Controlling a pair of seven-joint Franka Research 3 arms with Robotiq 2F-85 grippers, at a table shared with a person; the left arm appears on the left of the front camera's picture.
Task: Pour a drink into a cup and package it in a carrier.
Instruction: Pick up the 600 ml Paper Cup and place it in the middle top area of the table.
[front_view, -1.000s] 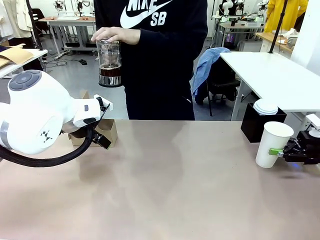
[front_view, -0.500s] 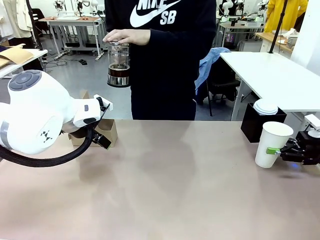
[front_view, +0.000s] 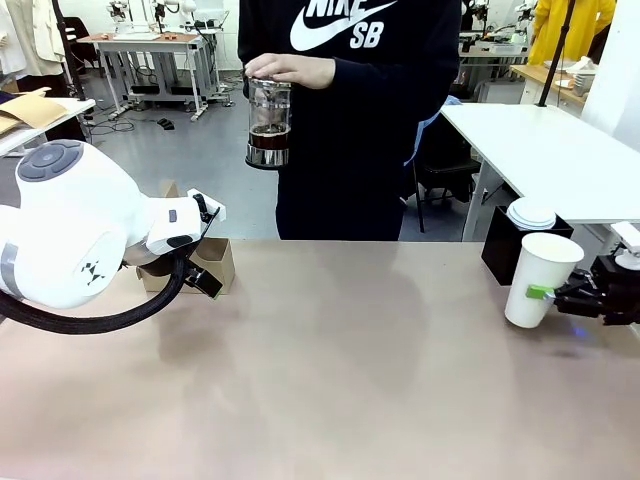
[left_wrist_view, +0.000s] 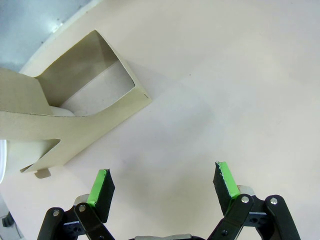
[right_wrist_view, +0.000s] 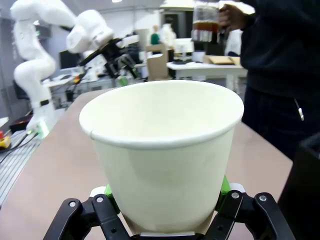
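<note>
A person behind the table holds a clear glass jar (front_view: 269, 122) with dark brown drink in its lower part, one hand on its lid; the jar (right_wrist_view: 207, 22) also shows far off in the right wrist view. My right gripper (front_view: 548, 292) is shut on a white paper cup (front_view: 539, 278), tilted and lifted slightly at the table's right edge. The cup (right_wrist_view: 162, 150) is empty inside. The brown cardboard carrier (front_view: 212, 265) stands at the left, partly hidden by my left arm. My left gripper (left_wrist_view: 162, 185) hangs open over bare table beside the carrier (left_wrist_view: 70, 115).
A black box (front_view: 510, 245) with a stack of white lids (front_view: 531, 212) stands just behind the cup. A white side table (front_view: 560, 150) lies beyond at the right. The table's middle (front_view: 350, 350) is bare.
The person has stepped to the right, carrying the jar along. My right gripper has lifted and tilted the cup slightly, shifting it a bit left. The left arm has not moved.
</note>
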